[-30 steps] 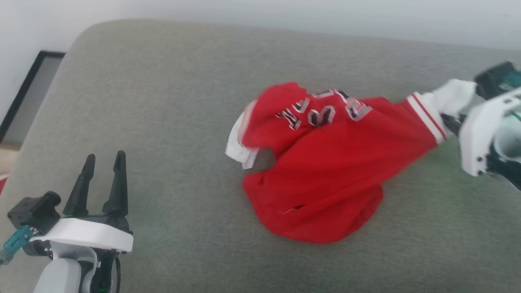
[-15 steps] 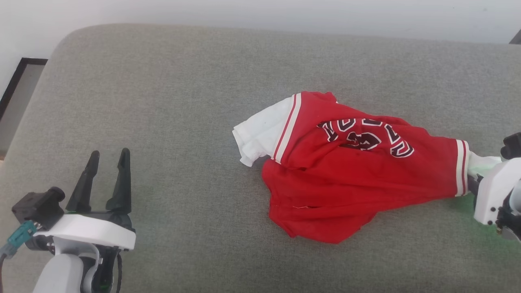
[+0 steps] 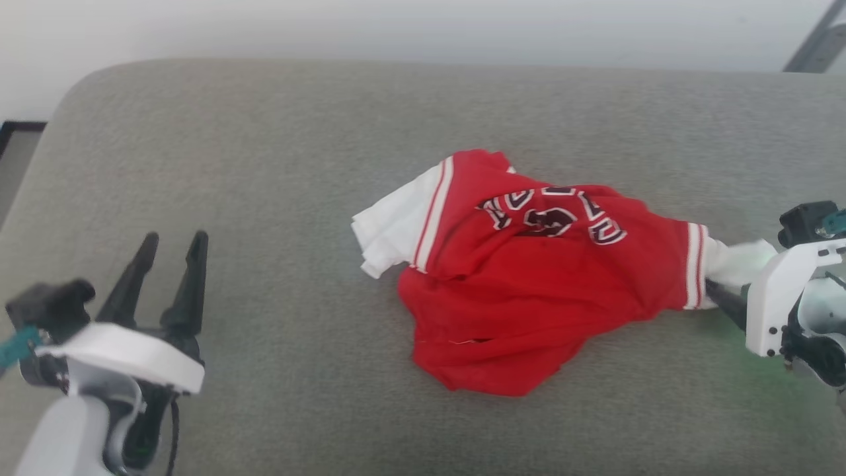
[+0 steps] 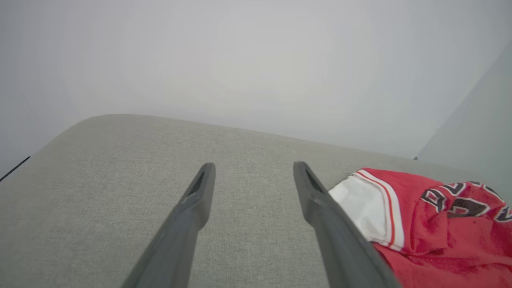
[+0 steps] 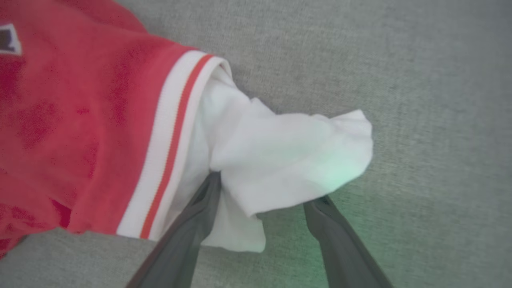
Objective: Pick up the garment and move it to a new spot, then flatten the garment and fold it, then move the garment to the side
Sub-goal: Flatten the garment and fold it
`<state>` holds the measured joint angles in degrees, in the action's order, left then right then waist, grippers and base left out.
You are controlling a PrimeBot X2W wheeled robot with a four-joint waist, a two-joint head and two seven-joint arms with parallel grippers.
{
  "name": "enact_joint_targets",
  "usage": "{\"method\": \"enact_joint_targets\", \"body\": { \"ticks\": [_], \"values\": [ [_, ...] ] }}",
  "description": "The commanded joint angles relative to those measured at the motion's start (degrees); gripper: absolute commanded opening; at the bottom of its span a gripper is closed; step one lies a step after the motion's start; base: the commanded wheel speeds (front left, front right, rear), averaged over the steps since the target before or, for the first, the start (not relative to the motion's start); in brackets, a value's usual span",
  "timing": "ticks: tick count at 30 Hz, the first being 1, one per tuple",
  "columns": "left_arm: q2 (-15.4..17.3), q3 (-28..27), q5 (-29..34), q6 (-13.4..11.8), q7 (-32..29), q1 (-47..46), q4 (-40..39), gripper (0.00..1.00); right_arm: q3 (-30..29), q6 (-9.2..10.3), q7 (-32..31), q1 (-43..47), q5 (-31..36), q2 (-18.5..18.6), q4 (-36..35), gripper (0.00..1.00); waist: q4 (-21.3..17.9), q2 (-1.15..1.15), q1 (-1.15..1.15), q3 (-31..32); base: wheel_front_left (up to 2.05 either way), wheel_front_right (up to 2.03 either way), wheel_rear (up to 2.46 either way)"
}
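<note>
The garment [image 3: 529, 297] is a small red jersey with white sleeves and black-and-white chest lettering. It lies crumpled on the grey cushion [image 3: 264, 165], right of centre. My right gripper [image 3: 724, 294] is at the garment's right end. In the right wrist view the right gripper [image 5: 266, 192] is open, and the white sleeve [image 5: 288, 152] lies loose over the gap between its fingers. My left gripper [image 3: 168, 241] stands open over bare cushion at the lower left, well apart from the garment. In the left wrist view the left gripper [image 4: 252, 168] has the garment [image 4: 440, 240] to its right.
The cushion's rounded far edge [image 3: 423, 63] meets a pale wall. At the far left a dark-framed panel [image 3: 13, 142] stands beyond the cushion's corner. Bare cushion stretches left of and in front of the garment.
The right gripper has opened and let go of the white sleeve, which was stretched tight and now lies slack. The garment has settled onto the cushion. The head camera has shifted.
</note>
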<state>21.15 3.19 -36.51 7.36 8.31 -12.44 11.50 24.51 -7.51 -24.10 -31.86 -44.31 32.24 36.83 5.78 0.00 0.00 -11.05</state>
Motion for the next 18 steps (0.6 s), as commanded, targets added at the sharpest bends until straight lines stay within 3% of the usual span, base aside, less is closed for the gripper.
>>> {"method": "enact_joint_targets", "body": {
  "ticks": [1,9,18],
  "values": [
    [0.45,0.08,-0.96,0.16,-1.11,-1.14,-0.74,1.0,-0.26,0.04,0.87,0.42,0.53,0.22,-0.89,1.0,-1.13,0.0,0.0,0.71,0.0,0.0,0.0],
    [4.32,2.8,-2.51,-0.94,-14.42,-5.45,-4.95,1.0,-5.33,0.04,9.62,2.96,6.55,-1.64,-8.36,1.0,-6.44,0.0,0.0,2.43,0.0,0.0,0.0],
    [6.98,6.94,-4.63,-3.44,-32.35,-14.55,-3.24,1.0,-14.92,0.03,22.29,6.72,17.9,-8.81,-16.61,1.0,-13.2,0.0,0.0,2.41,0.0,0.0,0.0]
  ]
}}
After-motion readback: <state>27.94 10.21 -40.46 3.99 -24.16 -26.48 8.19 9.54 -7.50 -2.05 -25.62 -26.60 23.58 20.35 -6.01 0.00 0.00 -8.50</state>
